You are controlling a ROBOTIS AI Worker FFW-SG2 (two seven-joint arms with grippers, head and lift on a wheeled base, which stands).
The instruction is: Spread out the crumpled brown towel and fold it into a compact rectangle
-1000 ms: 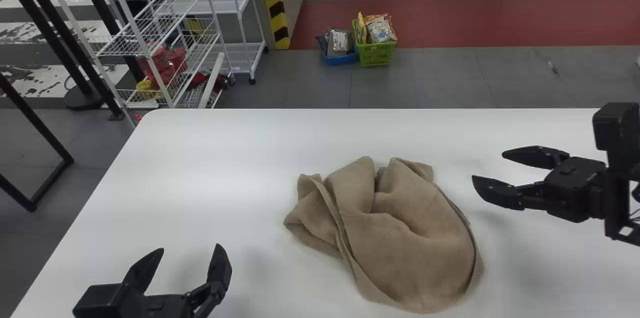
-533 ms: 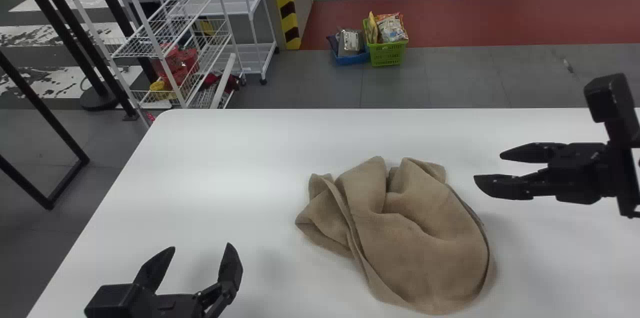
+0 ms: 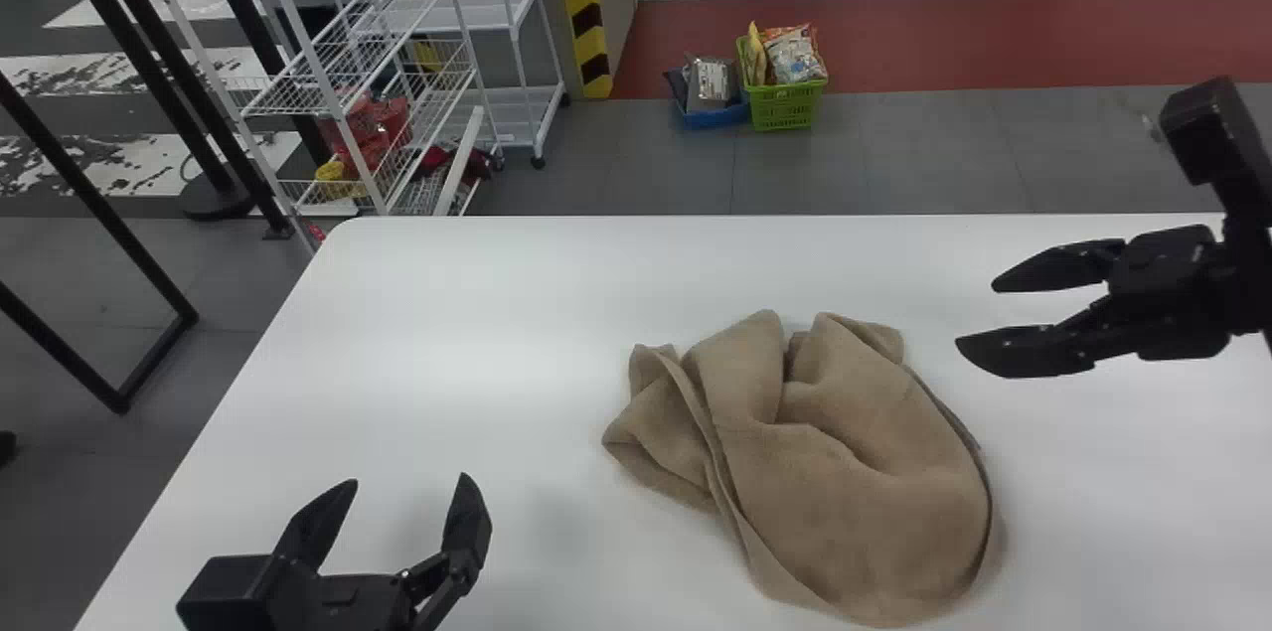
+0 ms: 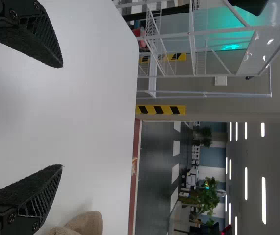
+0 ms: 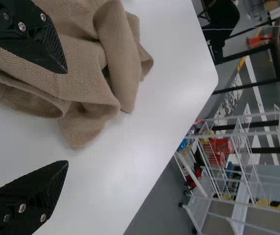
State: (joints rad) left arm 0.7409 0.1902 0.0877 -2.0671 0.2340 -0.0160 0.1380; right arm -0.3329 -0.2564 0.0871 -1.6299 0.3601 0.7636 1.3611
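The brown towel [image 3: 845,472] lies crumpled on the white table, with raised folds along its far side. My left gripper [image 3: 410,484] stands open over the table at the near left, apart from the towel. At the right, beyond the towel's far right side, my right gripper [image 3: 974,318] is open and holds nothing. In the left wrist view, the left gripper [image 4: 63,116] has its two fingers wide apart, and a bit of towel [image 4: 87,224] shows. The right wrist view has the right gripper [image 5: 67,117] open, with towel folds [image 5: 81,68] beyond one finger.
The white table [image 3: 477,313] has its far edge and rounded far left corner in view. Past it stand a white wire rack [image 3: 328,84] at the left and a green basket [image 3: 785,104] with packets on the floor.
My right gripper has moved away toward the table's far side and tilted. The head view has shifted, so the table, towel and left gripper appear farther right. The towel keeps its shape.
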